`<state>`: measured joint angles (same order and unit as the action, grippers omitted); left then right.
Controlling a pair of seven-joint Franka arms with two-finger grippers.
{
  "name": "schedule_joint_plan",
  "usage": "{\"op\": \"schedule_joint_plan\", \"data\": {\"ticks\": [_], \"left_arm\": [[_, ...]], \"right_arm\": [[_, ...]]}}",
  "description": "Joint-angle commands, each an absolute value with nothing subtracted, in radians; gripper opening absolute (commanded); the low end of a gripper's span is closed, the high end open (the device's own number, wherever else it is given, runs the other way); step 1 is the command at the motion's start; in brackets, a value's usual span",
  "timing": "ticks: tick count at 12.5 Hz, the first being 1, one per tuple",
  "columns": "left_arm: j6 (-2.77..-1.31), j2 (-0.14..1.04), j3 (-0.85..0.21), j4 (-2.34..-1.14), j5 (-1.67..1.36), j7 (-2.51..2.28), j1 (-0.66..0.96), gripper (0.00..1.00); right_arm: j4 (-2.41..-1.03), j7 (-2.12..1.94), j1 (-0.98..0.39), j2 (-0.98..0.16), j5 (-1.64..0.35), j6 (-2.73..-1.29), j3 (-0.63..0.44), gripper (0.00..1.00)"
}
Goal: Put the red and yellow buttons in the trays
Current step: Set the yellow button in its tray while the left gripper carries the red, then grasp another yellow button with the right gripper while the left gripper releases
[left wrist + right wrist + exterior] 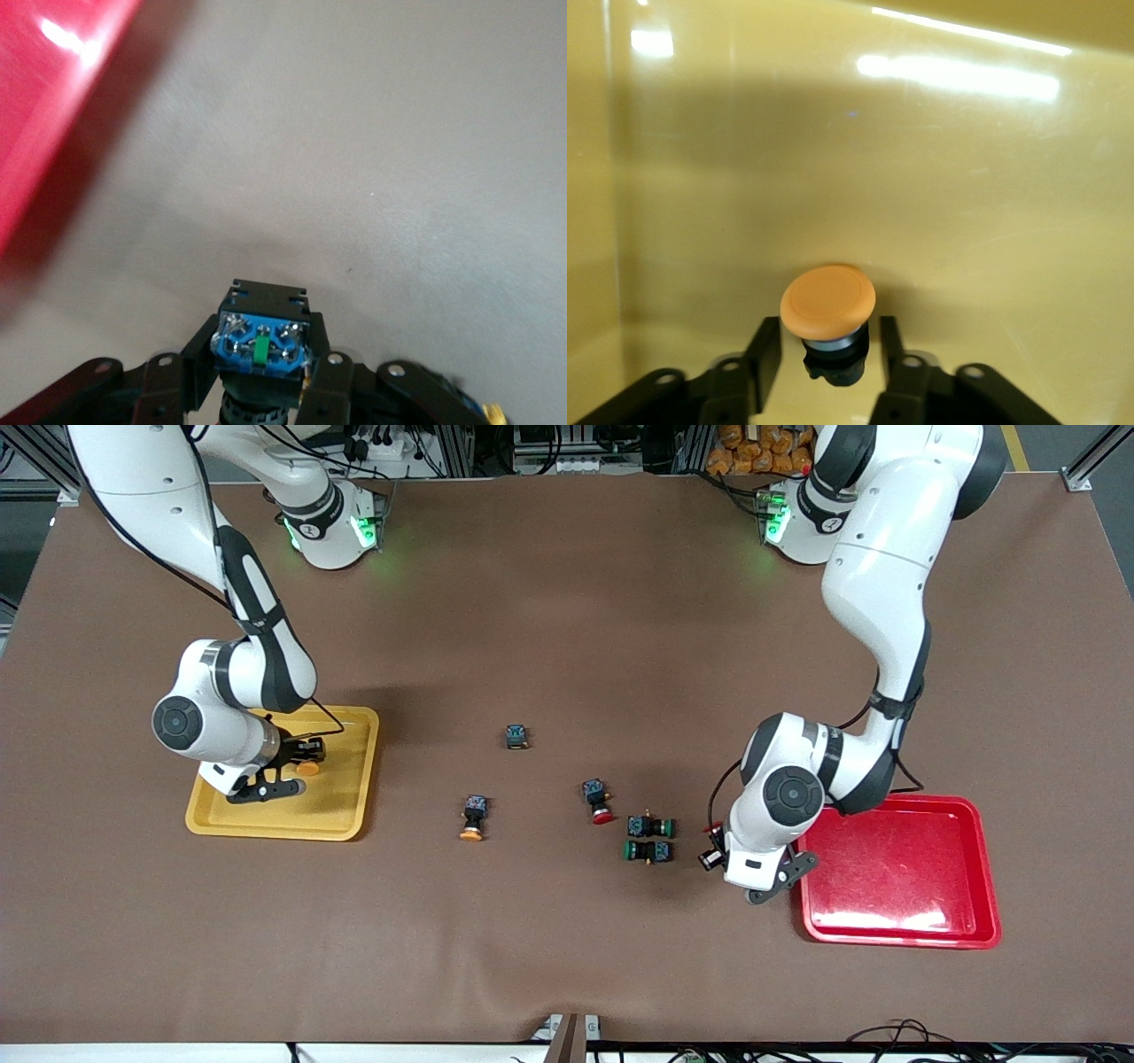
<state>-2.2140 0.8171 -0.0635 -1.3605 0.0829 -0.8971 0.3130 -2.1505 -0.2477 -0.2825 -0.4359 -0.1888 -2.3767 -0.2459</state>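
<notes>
A: Item one, left gripper (261, 390): jaws pressed onto a red button (262, 332), terminal end up, held over bare table just beside the red tray (899, 872).

B: Item two, right gripper (828, 359): fingers parted around a yellow button (829, 305), cap toward the wrist camera, inside the yellow tray (345, 815). Release is judged underway.
</notes>
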Motion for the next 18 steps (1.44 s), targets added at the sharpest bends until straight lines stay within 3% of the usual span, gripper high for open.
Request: {"op": "schedule_joint_plan", "data": {"ticks": [1,4,7,8,12,18], "left_arm": [[-2.125,0.712,-0.060,-1.388,0.101,-0.725,0.270,0.00],[-2.065,0.626,-0.063,-1.414,0.101,-0.498,0.189,0.00],[-2.008,0.563,-0.066,-1.445,0.098,-0.274,0.108,0.00],[-2.008,0.561,-0.067,-1.456,0.097,-0.215,0.077,0.00],[-2.081,0.609,-0.069,-1.457,0.089,0.027,-0.034,0.00],[-2.386,0.681,-0.072,-1.590,0.087,0.192,-0.140,0.00]], "right_arm": [[-2.111,-0.259,-0.278,-0.364,-0.173,-2.263,-0.241,1.00],[-1.966,-0.244,-0.270,-0.205,-0.172,-2.001,-0.245,1.00],[-1.595,-0.120,-0.284,-0.218,-0.161,-1.664,-0.238,1.00],[-1.510,-0.053,-0.314,-0.248,-0.163,-1.628,-0.233,1.00],[-1.415,0.193,-0.495,-0.400,-0.166,-1.667,-0.233,1.00],[-1.381,0.382,-0.580,-0.718,-0.210,-2.096,-0.230,1.00]]}}
